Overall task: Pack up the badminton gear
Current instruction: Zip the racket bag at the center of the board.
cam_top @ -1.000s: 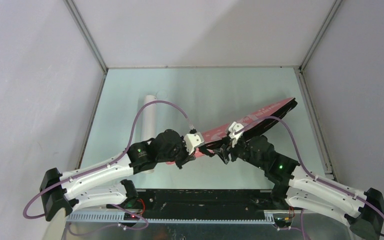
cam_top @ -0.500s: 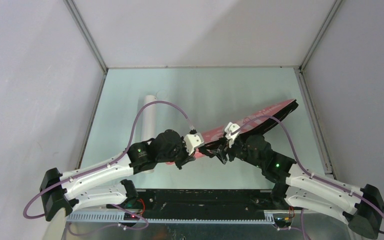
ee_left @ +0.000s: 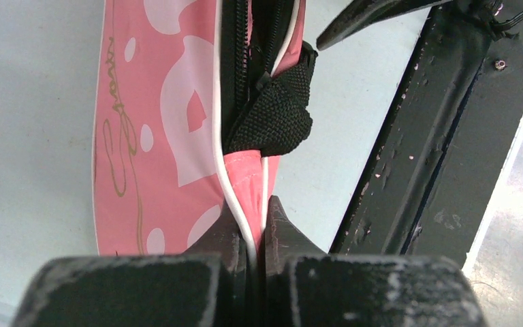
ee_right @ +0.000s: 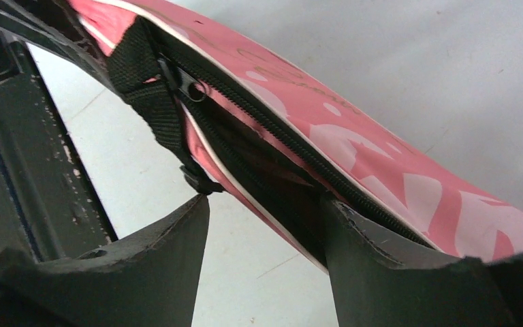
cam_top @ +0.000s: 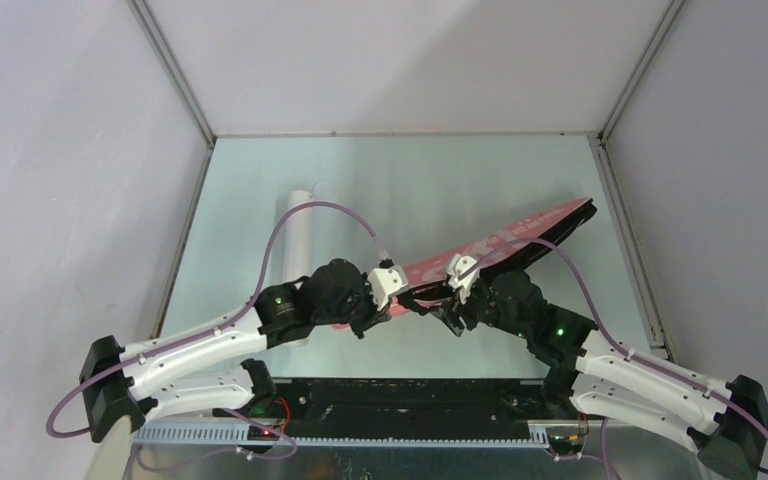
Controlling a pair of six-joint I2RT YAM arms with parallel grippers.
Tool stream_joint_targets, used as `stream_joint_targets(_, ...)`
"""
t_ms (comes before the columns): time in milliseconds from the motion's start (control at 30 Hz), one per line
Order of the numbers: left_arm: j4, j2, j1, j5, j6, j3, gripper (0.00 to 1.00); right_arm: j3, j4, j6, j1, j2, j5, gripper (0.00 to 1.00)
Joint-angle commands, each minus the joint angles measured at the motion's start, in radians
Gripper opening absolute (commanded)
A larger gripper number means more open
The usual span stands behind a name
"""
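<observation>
Long white tube [cam_top: 294,232]: lies near the left edge of the table [cam_top: 410,170]. Left gripper [ee_left: 255,228]: fingers clenched on the near end of the pink racket bag [cam_top: 525,228], which runs diagonally from the near middle toward the right edge. Right gripper [ee_right: 265,204]: fingers spread, straddling the bag's gaping zip edge, not clamping it.

the racket bag [ee_left: 156,136] is smooth pink cloth, its webbing tab [ee_left: 276,116] coarse black weave.
</observation>
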Motion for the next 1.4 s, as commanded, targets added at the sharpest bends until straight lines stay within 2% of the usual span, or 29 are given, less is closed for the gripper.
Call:
stream_joint_targets(0, 0.031, -0.006, -0.008, 0.089, -0.040, -0.004, 0.00, 0.028, 0.034, -0.041, -0.023, 0.018, 0.037, 0.63)
stream_joint_targets(233, 0.026, -0.006, -0.008, 0.091, -0.045, -0.006, 0.00, 0.028, 0.052, -0.075, -0.038, 0.037, 0.115, 0.63)
stream_joint_targets(467, 0.023, 0.009, -0.008, 0.106, -0.044, 0.004, 0.00, 0.019, 0.104, -0.099, -0.044, 0.045, 0.119, 0.61)
stream_joint_targets(733, 0.036, 0.025, -0.008, 0.130, -0.046, 0.012, 0.00, 0.018, 0.397, -0.083, 0.029, 0.193, 0.072, 0.57)
stream_joint_targets(933, 0.038, 0.022, -0.008, 0.130, -0.049, 0.006, 0.00, 0.017, 0.596, 0.046, 0.047, 0.232, -0.042, 0.56)
stream_joint_targets(1067, 0.044, 0.017, -0.008, 0.128, -0.054, -0.004, 0.00, 0.018, 0.664, 0.163, 0.047, 0.236, -0.075, 0.56)
stream_joint_targets(1367, 0.055, 0.012, -0.008, 0.110, -0.057, -0.012, 0.00, 0.017, 0.751, 0.314, 0.047, 0.270, -0.216, 0.58)
